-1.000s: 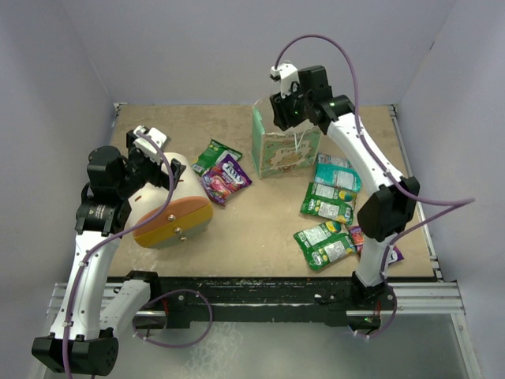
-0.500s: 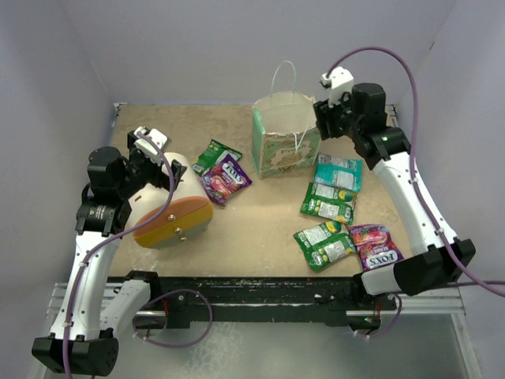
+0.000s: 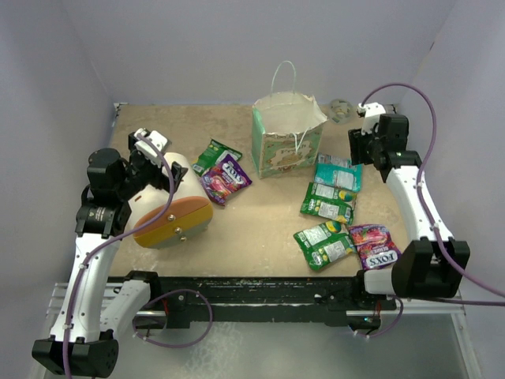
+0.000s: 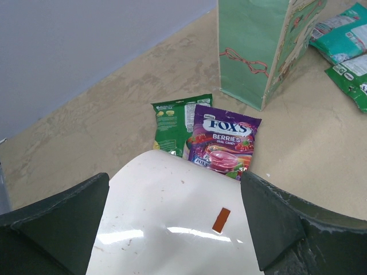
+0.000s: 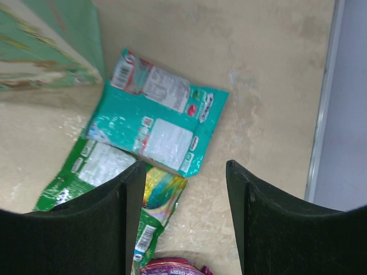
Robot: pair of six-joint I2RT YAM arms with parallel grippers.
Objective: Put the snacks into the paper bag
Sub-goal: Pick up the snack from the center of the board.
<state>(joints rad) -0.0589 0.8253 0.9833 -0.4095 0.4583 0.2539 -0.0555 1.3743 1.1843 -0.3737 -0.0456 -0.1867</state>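
While the small cream paper bag (image 3: 286, 146) with mint-green sides stands upright, mouth open, at the back middle of the tan table (image 3: 260, 229), flat glossy snack packets lie around it. A purple FOXS packet (image 4: 221, 140) and a green packet (image 4: 175, 123) lie to its left. A teal packet (image 5: 155, 123) lies just to its right, with overlapping green packets (image 3: 327, 201) nearer and another purple packet (image 3: 376, 246) by the front edge.

The right gripper (image 5: 184, 169) hovers over the teal packet, jaws partly apart and holding nothing. The left gripper (image 4: 175, 177) is spread to its widest above a big cream rounded object (image 4: 172, 229) with an orange end. The object lies beyond the jaws, and there is nothing between them.
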